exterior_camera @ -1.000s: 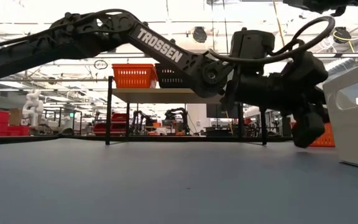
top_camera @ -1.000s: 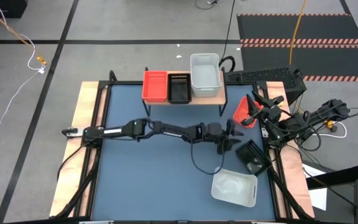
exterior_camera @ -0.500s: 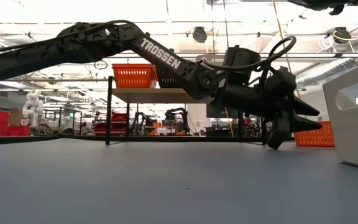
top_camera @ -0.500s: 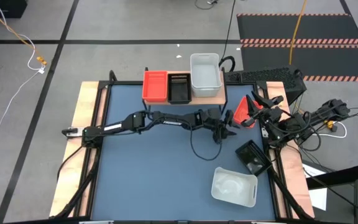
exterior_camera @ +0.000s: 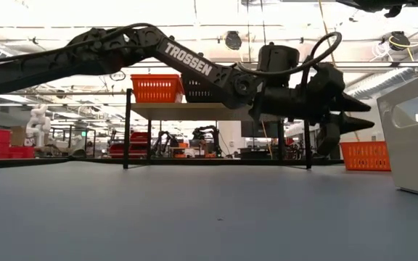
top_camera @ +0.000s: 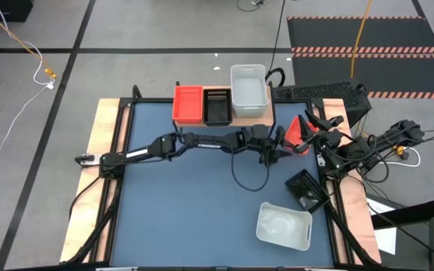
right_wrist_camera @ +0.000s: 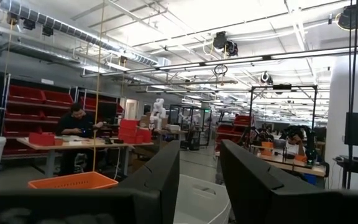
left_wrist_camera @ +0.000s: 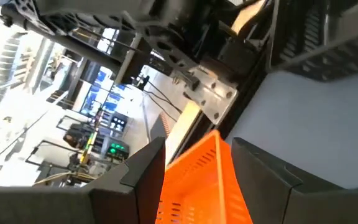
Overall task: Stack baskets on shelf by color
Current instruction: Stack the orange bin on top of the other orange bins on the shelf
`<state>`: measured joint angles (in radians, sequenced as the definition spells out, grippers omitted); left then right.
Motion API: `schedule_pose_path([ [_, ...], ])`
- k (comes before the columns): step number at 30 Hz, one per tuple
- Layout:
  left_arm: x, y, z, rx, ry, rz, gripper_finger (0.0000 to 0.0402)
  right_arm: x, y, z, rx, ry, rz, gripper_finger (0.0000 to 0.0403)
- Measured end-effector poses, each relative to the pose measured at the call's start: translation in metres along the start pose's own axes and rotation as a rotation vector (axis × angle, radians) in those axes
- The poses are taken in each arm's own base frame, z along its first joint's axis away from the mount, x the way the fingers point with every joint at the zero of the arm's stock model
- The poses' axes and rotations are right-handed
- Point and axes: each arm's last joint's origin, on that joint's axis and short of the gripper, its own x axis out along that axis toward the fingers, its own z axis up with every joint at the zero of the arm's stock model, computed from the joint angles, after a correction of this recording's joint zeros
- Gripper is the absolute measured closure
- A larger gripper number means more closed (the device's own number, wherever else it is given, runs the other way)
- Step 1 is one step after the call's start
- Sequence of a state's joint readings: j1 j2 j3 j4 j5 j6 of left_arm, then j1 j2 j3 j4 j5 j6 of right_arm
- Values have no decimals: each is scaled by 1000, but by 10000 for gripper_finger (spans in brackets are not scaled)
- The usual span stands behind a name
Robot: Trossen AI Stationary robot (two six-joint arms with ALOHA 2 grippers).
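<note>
On the shelf [top_camera: 271, 113] at the table's far side stand a red basket [top_camera: 187, 104], a black slotted one [top_camera: 217, 107] and a white one [top_camera: 249, 90]. A loose red basket [top_camera: 296, 134] lies by the table's right edge. A black basket [top_camera: 305, 188] and a white basket [top_camera: 283, 226] rest on the table nearer the front. My left gripper [top_camera: 281, 140] is open and level, just left of the loose red basket. In the left wrist view its fingers [left_wrist_camera: 145, 177] stand on either side of that basket's end [left_wrist_camera: 197, 180]. My right gripper [right_wrist_camera: 201, 144] is open and waits at the right edge.
The right arm [top_camera: 337, 147] and its cables crowd the table's right edge close behind the loose red basket. The shelf's black legs [exterior_camera: 128, 130] stand on the far part of the blue table top [top_camera: 179, 203]. A person sits at a bench in the room beyond [right_wrist_camera: 76, 124].
My left gripper has swung from beside the loose black basket toward the far side, up to the loose red basket. It rose a little and stayed nearly level. The baskets have stayed where they were.
</note>
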<state>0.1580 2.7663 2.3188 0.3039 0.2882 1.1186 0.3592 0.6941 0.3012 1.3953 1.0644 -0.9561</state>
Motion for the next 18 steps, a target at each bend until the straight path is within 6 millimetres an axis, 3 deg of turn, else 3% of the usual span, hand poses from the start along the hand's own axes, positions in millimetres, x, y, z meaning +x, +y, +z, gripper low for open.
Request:
schedule_pose_path([
  [18,-1,-13,-14,98,106,-97,216,0,0,1,10,-17,12,294],
])
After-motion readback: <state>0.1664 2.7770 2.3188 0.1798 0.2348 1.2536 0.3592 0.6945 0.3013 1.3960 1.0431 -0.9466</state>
